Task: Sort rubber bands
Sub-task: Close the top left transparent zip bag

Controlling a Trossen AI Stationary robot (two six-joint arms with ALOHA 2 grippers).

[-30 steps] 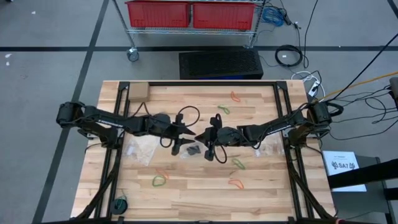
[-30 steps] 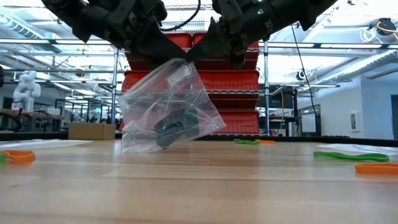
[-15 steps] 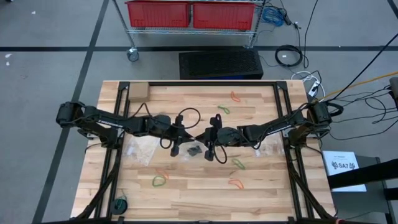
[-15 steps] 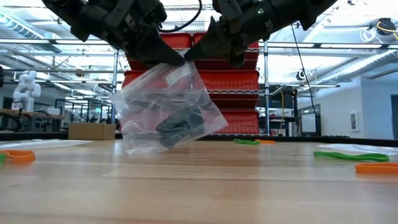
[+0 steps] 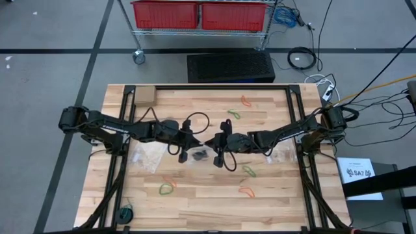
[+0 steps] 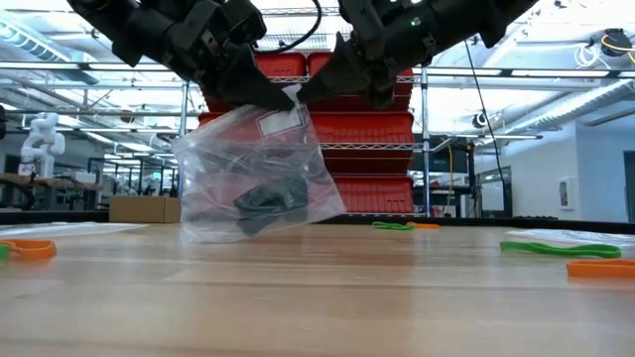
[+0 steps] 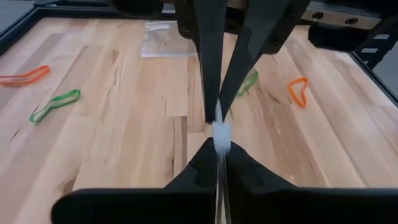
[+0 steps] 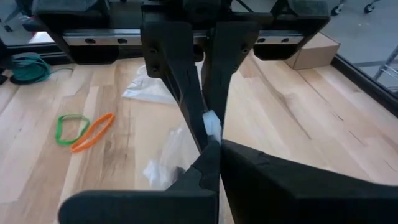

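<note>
Both the left gripper (image 6: 266,94) and right gripper (image 6: 319,87) had jaws clamped on a clear bag (image 6: 253,174) of black rubber bands (image 6: 266,198) at centre frame above the desk (image 6: 317,297); pulling apart unevenly could spill them.

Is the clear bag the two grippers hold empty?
No: in the low view the clear bag, pinched at its top by the left gripper and right gripper, holds a dark clump of black rubber bands.

You see a grey floor (image 5: 52,78) crossed by dark lines, a wire rack (image 5: 201,29) with red bins (image 5: 166,13) at top centre, and cables (image 5: 302,58) coiled upper right.
</note>
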